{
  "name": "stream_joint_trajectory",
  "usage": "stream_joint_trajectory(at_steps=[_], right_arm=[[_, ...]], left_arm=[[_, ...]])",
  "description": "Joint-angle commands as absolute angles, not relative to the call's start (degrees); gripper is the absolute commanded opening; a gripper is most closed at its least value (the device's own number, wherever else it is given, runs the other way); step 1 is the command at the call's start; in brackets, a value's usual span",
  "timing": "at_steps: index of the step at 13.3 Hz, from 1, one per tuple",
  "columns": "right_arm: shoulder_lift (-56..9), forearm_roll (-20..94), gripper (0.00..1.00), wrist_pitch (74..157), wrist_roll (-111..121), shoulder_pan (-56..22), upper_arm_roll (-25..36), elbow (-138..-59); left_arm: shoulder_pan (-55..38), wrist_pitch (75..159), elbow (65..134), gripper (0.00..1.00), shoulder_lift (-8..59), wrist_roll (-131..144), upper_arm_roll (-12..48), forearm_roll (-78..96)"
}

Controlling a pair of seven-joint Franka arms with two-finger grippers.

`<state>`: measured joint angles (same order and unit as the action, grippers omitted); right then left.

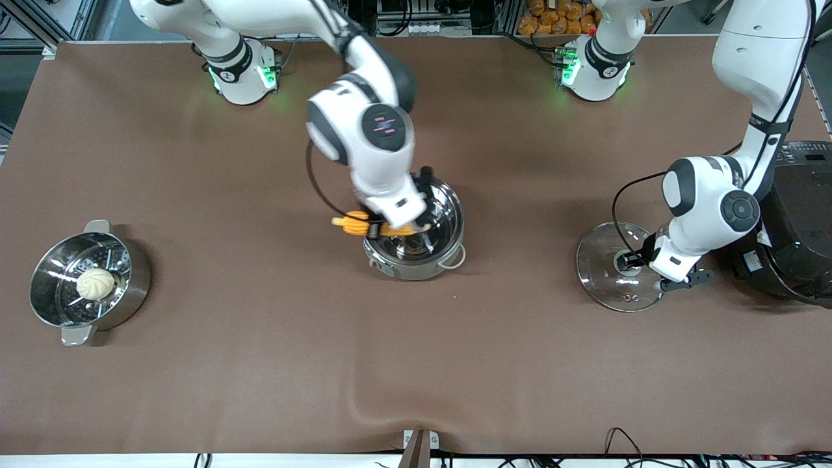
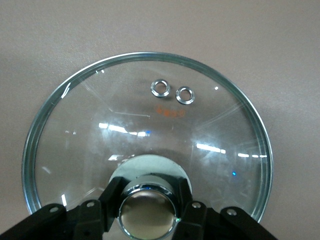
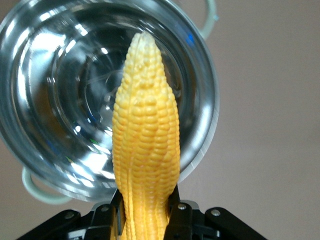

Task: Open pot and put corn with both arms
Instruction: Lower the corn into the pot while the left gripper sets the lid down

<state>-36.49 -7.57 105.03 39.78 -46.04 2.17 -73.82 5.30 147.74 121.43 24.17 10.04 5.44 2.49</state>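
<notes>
Toward the left arm's end of the bench [image 1: 260, 364], the left gripper [image 2: 147, 207] has its jaws clamped on the knob of the glass lid [image 1: 608, 273], which rests flat on the bench. The right gripper [image 3: 147, 212] holds the corn [image 3: 145, 130] in closed jaws over the open pot [image 1: 419, 250], mid-bench.

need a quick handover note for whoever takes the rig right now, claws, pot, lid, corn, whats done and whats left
Right claw: shut on the corn, holding it level over the open pot's rim, at the edge toward the right arm's end of the table.
Left claw: shut on the knob of the glass lid, which lies flat on the table toward the left arm's end, beside the black cooker.
Done: lid off and set aside, corn picked up and brought to the pot.
Left: lower the corn into the pot and release it; let go of the lid knob.
</notes>
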Motion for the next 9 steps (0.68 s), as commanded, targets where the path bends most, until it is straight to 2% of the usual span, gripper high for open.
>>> stream_joint_trajectory(at_steps=[1,2,3,4,7,9], right_arm=[[-41.29,-9.05,0.00,104.15,38.59,-48.07,3.25,-67.43],[-42.79,-9.05,0.00,104.15,37.71,-48.86,3.34,-65.76],[-43.59,-9.14,0.00,104.15,36.66,-49.39,3.34,-65.05],[-44.03,-9.14,0.00,104.24,36.13,-49.83,3.34,-64.95],[-44.73,-9.23,0.00,104.06,35.42,-50.53,3.34,-65.13],[-44.82,-9.14,0.00,103.89,35.42,-50.54,3.34,-65.56]], left_arm=[[7.29,152.40,124.54,0.00,24.96,6.16,5.80,2.99],[7.21,152.32,124.37,0.00,24.96,6.07,5.80,2.99],[7.21,152.14,123.93,0.69,24.96,6.24,5.80,2.99],[7.29,152.14,123.75,1.00,24.61,5.89,5.80,2.99],[6.94,146.37,120.95,1.00,18.75,6.24,5.97,3.08],[6.68,134.53,114.30,1.00,14.17,6.41,6.06,2.99]])
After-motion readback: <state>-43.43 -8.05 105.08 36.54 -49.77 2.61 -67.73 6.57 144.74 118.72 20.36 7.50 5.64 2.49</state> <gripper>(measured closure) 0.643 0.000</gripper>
